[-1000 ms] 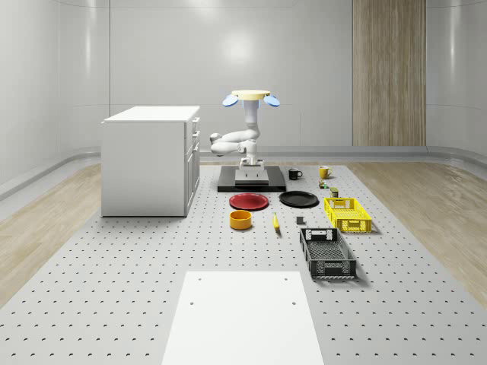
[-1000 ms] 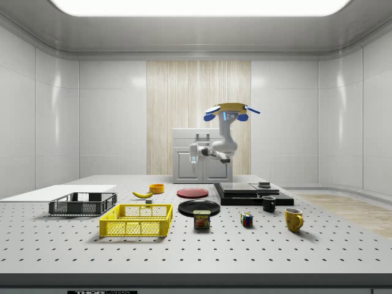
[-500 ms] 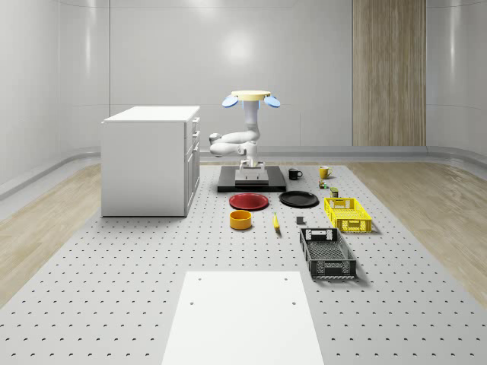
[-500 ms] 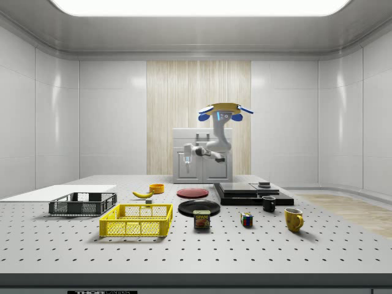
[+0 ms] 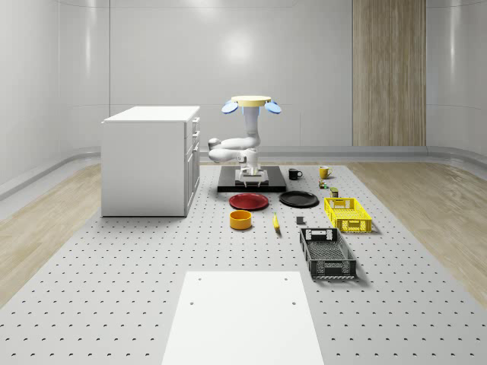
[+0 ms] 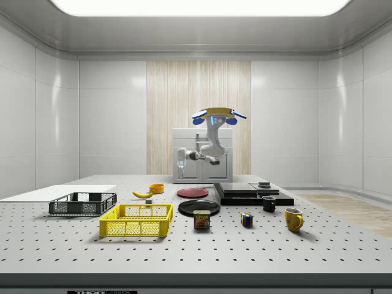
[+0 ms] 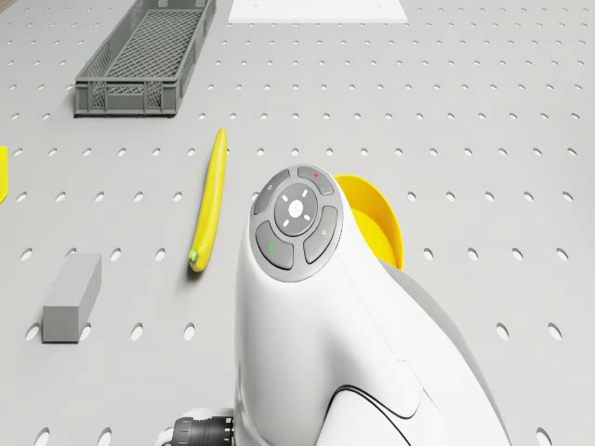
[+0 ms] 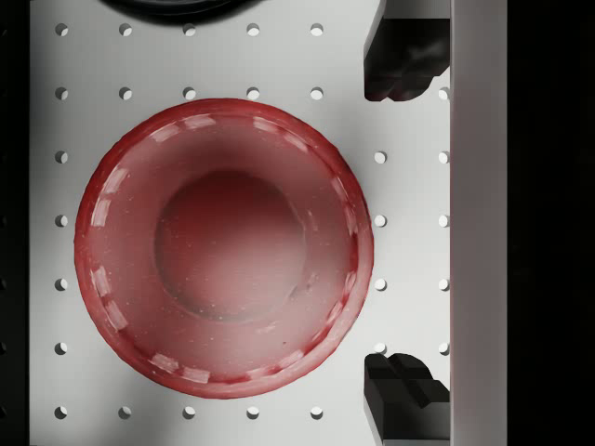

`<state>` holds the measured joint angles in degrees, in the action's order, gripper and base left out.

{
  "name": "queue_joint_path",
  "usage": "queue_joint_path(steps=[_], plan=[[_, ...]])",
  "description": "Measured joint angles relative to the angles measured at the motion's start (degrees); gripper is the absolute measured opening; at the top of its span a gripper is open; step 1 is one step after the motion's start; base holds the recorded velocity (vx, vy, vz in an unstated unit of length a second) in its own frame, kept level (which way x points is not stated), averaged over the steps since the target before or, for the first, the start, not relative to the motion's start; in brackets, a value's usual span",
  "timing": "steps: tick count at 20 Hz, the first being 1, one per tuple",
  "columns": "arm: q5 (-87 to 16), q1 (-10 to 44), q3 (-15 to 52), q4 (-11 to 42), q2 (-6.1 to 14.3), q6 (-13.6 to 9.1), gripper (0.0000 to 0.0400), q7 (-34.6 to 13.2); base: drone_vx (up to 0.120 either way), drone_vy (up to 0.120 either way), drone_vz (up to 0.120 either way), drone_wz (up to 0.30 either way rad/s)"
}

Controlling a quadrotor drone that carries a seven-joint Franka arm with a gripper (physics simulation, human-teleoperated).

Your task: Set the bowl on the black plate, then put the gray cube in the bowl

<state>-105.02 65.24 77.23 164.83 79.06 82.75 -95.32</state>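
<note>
Hanging well above the perforated table (image 5: pixel 114 289), the gripper (image 8: pixel 402 223) has its two dark fingertips (image 8: pixel 400 60) spread wide and empty over the red plate (image 8: pixel 223 246). Above it the drone (image 5: pixel 251 103) hovers near the black platform (image 5: pixel 228 187). On the whole-scene view's near side of the red plate sits the yellow bowl (image 5: pixel 240 220), upright, rim up. To the red plate's right lies the black plate (image 5: pixel 298 199). The gray cube (image 7: pixel 72 296) is really an oblong block, lying flat beside the banana (image 7: pixel 208 199), their long axes roughly parallel.
</note>
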Motion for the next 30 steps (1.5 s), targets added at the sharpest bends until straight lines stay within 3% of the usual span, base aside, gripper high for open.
queue_joint_path(steps=[30], plan=[[1.8, 1.0, 0.8, -0.2, 4.2, 4.0, 0.0400, -0.9, 0.120, 0.000, -0.001, 0.000]])
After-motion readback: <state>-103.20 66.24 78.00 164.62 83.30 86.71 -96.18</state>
